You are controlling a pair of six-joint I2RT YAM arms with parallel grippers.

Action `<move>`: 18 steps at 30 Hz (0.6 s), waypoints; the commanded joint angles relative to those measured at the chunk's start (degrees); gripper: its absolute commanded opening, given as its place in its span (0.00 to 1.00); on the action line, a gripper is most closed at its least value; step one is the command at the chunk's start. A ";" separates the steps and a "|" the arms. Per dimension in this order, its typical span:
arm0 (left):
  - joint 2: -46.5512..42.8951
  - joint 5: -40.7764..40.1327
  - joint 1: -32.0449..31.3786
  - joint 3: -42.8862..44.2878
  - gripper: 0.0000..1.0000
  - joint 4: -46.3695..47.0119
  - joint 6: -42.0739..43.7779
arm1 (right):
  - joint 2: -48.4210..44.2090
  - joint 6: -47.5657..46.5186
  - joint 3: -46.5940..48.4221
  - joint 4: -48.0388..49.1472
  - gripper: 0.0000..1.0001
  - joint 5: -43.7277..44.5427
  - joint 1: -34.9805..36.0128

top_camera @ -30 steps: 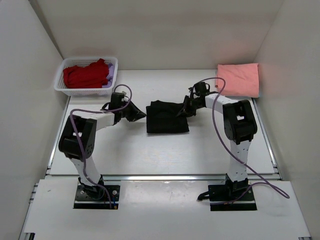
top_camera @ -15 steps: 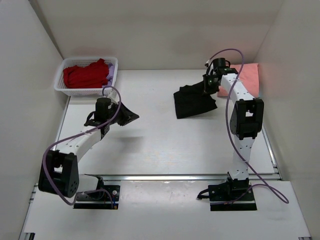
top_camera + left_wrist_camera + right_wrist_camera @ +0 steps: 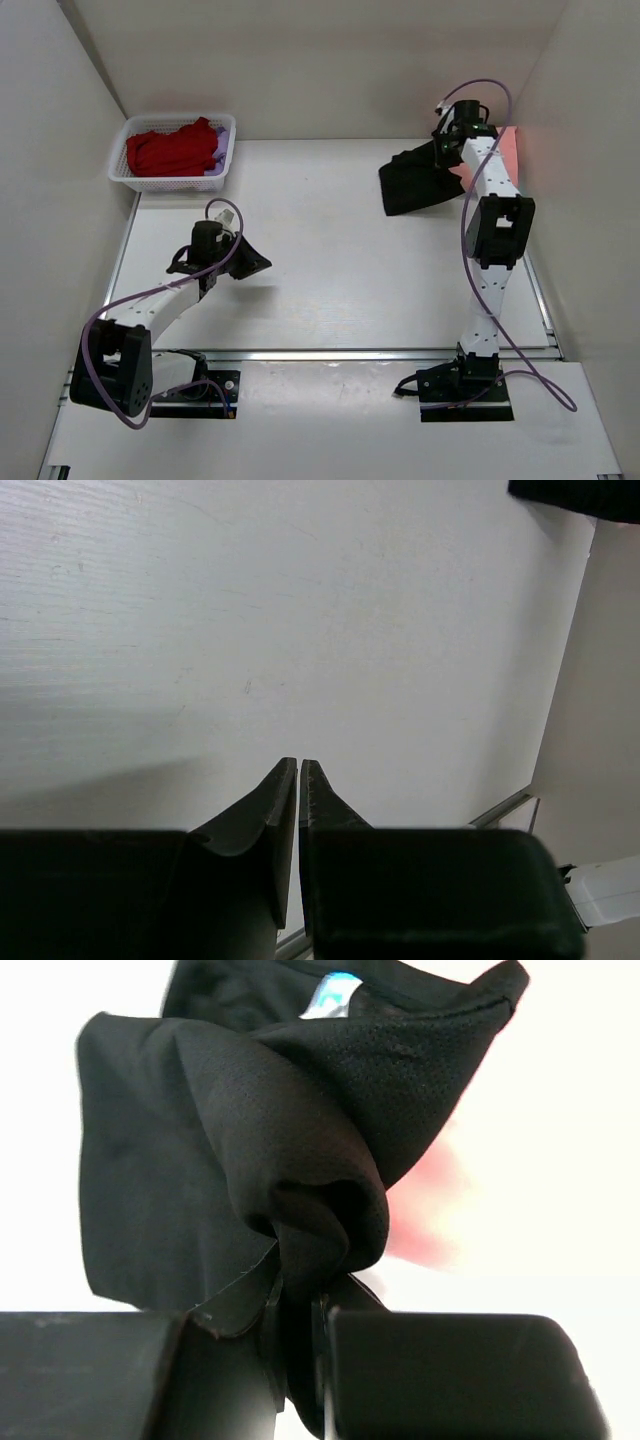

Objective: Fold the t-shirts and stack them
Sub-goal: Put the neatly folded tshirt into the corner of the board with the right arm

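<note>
Just a plain flat white worktop (image 3: 330,300) boxed in by bare matte white walls (image 3: 320,60) on three sides, evenly lit with soft shadows.

black tee (image 3: 415,185), red tee (image 3: 170,150), white basket (image 3: 165,183)

**2 YAM arms: white links, black joints**

Left arm (image 3: 160,298) and right arm (image 3: 486,290): white link shells, black motor housings at joints. 1 purple cable (image 3: 485,83) loops along each. Black base plates (image 3: 465,393) at the near edge. Gripper fingers (image 3: 250,820) matte black, tapered to thin tips.
</note>
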 commanded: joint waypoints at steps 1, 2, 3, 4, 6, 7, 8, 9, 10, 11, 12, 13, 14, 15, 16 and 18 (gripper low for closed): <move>-0.31 -0.38 -0.54 0.46 0.16 0.22 1.17 | -2.90 -0.75 4.44 4.86 0.00 -1.97 -4.01; 0.13 -0.03 -0.54 0.29 0.17 0.31 1.34 | -2.37 -0.13 5.58 5.05 0.00 -2.76 -4.89; 0.31 -0.29 -1.41 0.38 0.16 0.66 1.43 | -1.41 0.74 6.81 5.74 0.00 -4.25 -6.29; 0.31 -0.29 -1.59 -0.06 0.16 0.31 1.43 | 0.25 1.19 7.87 5.75 0.00 -4.87 -7.70; 0.31 0.06 -1.95 -0.76 0.16 1.19 0.99 | 1.93 1.72 11.30 5.66 0.00 -4.10 -9.20; 0.22 0.24 -2.12 -1.46 0.16 0.93 0.90 | 2.98 1.55 12.09 6.71 0.00 -2.87 -9.20; 0.40 0.24 -2.30 -1.64 0.15 0.49 0.99 | 3.34 1.72 11.92 7.33 0.00 -2.34 -9.99; 0.22 0.07 -1.95 -2.17 0.16 0.66 1.08 | 3.96 2.68 12.62 8.55 0.00 -1.55 -10.52; 0.48 0.15 -2.56 -2.17 0.16 0.57 1.34 | 4.31 2.86 12.97 9.61 0.00 -1.10 -11.22; 0.75 0.33 -2.82 -2.35 0.16 0.31 1.34 | 4.75 3.38 13.15 10.32 0.00 -0.93 -11.75; 0.49 0.59 -2.91 -2.52 0.16 0.40 1.17 | 5.27 3.48 13.76 10.41 0.00 -0.14 -12.19; 0.75 0.59 -2.65 -3.05 0.16 0.40 1.08 | 6.15 3.65 14.29 11.19 0.00 1.08 -12.02; 0.92 0.50 -2.91 -2.88 0.16 0.31 1.08 | 7.20 4.09 14.90 11.20 0.00 1.53 -12.63; 0.66 0.59 -2.57 -3.31 0.16 0.48 0.82 | 7.65 4.18 15.61 11.20 0.00 1.88 -13.42; 0.75 0.76 -3.00 -3.23 0.16 0.57 0.64 | 8.61 4.96 16.05 11.38 0.00 2.50 -13.60; 0.84 1.03 -2.56 -3.67 0.16 1.36 0.20 | 9.76 5.59 16.31 11.55 0.00 3.03 -14.39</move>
